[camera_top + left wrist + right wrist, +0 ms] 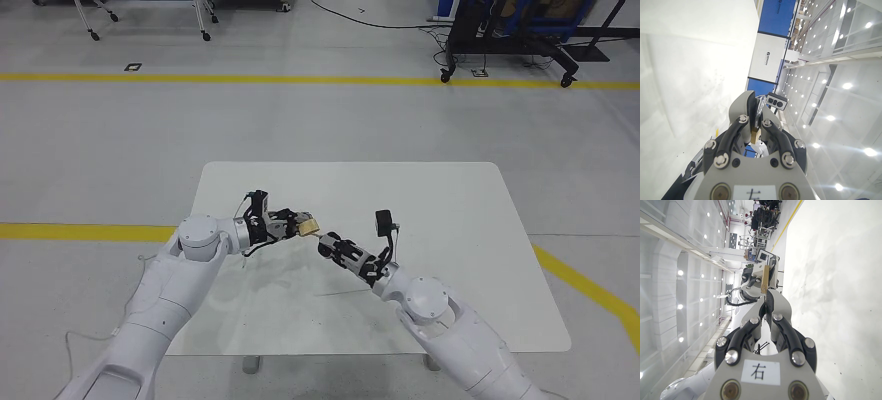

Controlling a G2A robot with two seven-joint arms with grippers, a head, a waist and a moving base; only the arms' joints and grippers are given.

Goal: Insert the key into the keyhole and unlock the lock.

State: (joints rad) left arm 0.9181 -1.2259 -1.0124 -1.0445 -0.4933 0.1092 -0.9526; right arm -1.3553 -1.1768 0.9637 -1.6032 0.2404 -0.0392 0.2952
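- Presently the brass lock (308, 227) is held up off the white surface (450, 220), over its middle, toward the robot's left side.
- The left end effector (297, 224) grips the lock: its two fingers are closed on the silver shackle.
- From the left wrist view, the lock (755, 136) runs lengthwise between the closed fingers of the left end effector (756, 111), with its brass lower end showing in the gap.
- From the right wrist view, the lock (765, 279) is seen edge-on, with its silver shackle (767, 257) at the far end and its bottom end turned toward the right arm.
- The right end effector (767, 300) is pinched shut on the key (765, 299), whose thin blade sticks out past the dark ribbed pads.
- The blade's tip meets the bottom end of the lock body; how far it sits inside cannot be told.
- In the top view the right end effector (326, 243) sits just beside the lock, tip to tip with the left one, and the two arms angle in from either side.
- Beyond the surface, a yellow line (300, 78) crosses the grey floor, and a dark wheeled frame (510, 45) stands at the far right.
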